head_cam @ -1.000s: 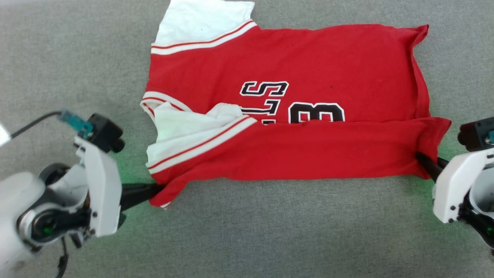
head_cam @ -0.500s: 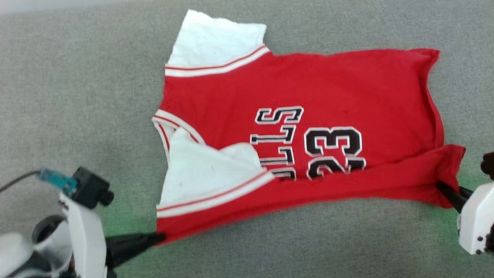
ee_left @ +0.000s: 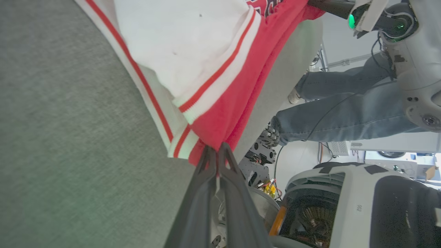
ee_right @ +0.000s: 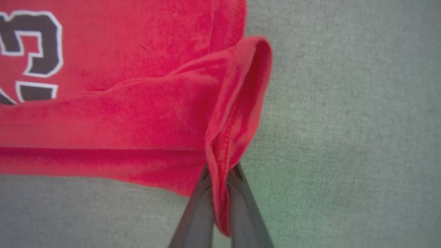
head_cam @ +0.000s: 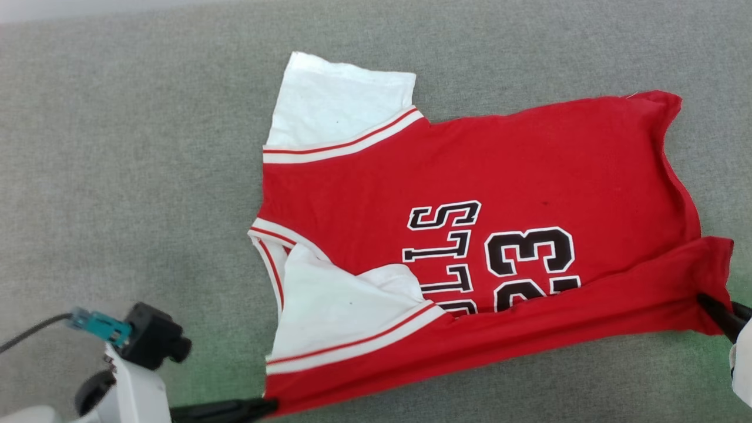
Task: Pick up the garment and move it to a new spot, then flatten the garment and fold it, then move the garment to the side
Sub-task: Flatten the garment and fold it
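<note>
Since a second ago the folded near band of the shirt point(head_cam: 499, 170) has slid back off the chest print, so most of the "23" and the lettering now show where only their tops did. The head camera has also tilted, which shifts the whole picture down.

The shirt lies spread on the grey mat point(head_cam: 135, 176), collar end toward the robot's left and hem toward its right. Its far sleeve point(head_cam: 341, 106) lies flat and white, and the near sleeve point(head_cam: 341, 311) is folded in over the chest.

The left gripper point(head_cam: 267, 405) is clamped on the near red corner just below the striped sleeve trim, its dark fingers pressed together with cloth between the tips. The right gripper point(head_cam: 708, 302) is pinched tight on the near hem corner. The stitched hem edge runs down between its fingers and bulges into a loop above them.

In the left wrist view a person's legs point(ee_left: 344, 113) in jeans show beyond the mat's edge.
</note>
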{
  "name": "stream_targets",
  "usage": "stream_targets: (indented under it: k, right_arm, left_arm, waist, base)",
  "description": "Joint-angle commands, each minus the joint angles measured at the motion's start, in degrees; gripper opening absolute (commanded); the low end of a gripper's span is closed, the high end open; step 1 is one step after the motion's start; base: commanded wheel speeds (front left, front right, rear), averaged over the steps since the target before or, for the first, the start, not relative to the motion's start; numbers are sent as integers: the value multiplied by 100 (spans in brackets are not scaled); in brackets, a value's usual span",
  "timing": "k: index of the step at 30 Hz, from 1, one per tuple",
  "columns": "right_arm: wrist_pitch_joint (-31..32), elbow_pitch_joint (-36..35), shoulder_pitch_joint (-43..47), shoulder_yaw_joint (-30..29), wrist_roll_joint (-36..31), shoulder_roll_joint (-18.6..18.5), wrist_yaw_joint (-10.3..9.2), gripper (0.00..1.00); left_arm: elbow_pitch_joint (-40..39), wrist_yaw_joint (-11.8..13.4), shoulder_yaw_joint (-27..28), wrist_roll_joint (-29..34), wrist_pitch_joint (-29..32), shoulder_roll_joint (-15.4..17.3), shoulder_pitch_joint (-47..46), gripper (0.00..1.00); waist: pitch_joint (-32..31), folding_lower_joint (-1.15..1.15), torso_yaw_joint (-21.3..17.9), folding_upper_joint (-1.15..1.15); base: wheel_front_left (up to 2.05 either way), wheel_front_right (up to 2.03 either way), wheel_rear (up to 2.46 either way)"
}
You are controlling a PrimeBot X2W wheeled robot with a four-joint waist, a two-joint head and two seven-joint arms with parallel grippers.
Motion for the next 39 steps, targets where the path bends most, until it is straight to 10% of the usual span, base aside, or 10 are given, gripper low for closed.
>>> stream_targets:
  k: [1, 5, 7, 8, 16, 24, 39]
  right_arm:
    - [-21, -11, 29, -56, -10, 31, -10, 5]
    - [-139, -46, -13, -243, -80, 223, -10, 100]
    - [-216, -128, -18, -366, -102, 342, -9, 100]
    - [-241, -187, 6, -420, -100, 402, -9, 100]
    - [-1010, -837, -95, -903, -299, 950, -8, 100]
    - [-2258, -776, -473, -604, -898, 1757, -8, 100]
    - [-3094, -428, -750, 83, -1051, 2447, -8, 100]
  left_arm:
    - [71, -13, 23, 69, -24, 0, 19, 0]
    - [228, -14, 43, 167, -148, -103, -13, 62]
    - [238, -14, 93, 186, -235, -81, -40, 98]
    - [237, -14, 123, 157, -294, -71, -44, 100]
    - [468, 32, 630, 311, -1077, 96, -303, 100]
    - [1680, 99, 1069, 793, -1363, -660, -1162, 100]
    - [5047, -8, 413, 2093, 754, -2237, -3970, 100]
  waist:
    - [-7, 0, 6, 0]
    - [-52, 0, 6, 0]
    - [-78, 0, 7, 0]
    - [-98, 0, 7, 0]
    - [-203, 0, -51, 0]
    - [-197, 0, -297, 0]
    - [426, 0, -1450, 0]
  base:
    - [0, 0, 0]
    - [0, 0, 0]
    - [0, 0, 0]
    - [0, 0, 0]
    - [0, 0, 0]
    - [0, 0, 0]
    - [0, 0, 0]
